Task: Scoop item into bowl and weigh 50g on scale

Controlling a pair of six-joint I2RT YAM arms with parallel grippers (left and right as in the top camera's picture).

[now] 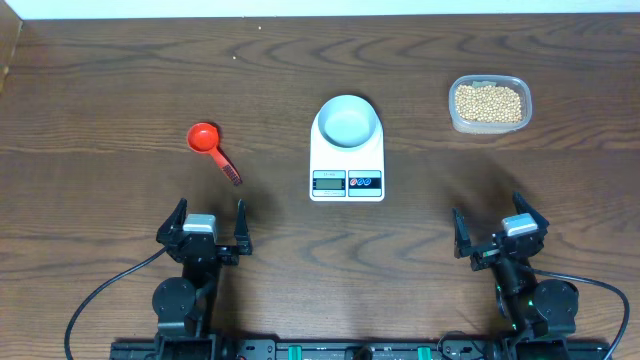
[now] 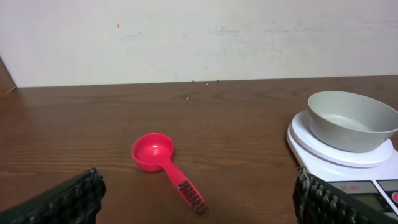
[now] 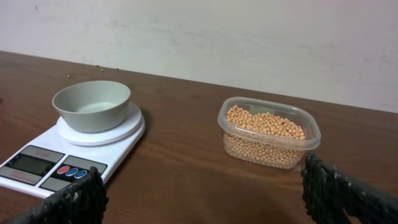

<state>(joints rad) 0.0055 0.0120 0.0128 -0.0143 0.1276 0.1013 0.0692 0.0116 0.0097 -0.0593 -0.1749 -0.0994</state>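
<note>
The grey bowl (image 1: pixel 347 123) stands on the white scale (image 1: pixel 347 172) at the table's middle; its display and buttons face me. It is seen also in the left wrist view (image 2: pixel 351 119) and the right wrist view (image 3: pixel 92 104). Tan beans (image 1: pixel 489 103) fill a clear plastic tub (image 1: pixel 455 118) at the back right, also in the right wrist view (image 3: pixel 267 129). A red scoop (image 1: pixel 208 141) lies left of the scale, handle towards me (image 2: pixel 160 159). My left gripper (image 1: pixel 209 231) and right gripper (image 1: pixel 497 232) are open and empty near the front edge.
The dark wooden table (image 1: pixel 120 90) ends at a pale wall at the back. A few tiny specks lie near the back edge (image 2: pixel 205 81). Cables run from both grippers' wrists at the front.
</note>
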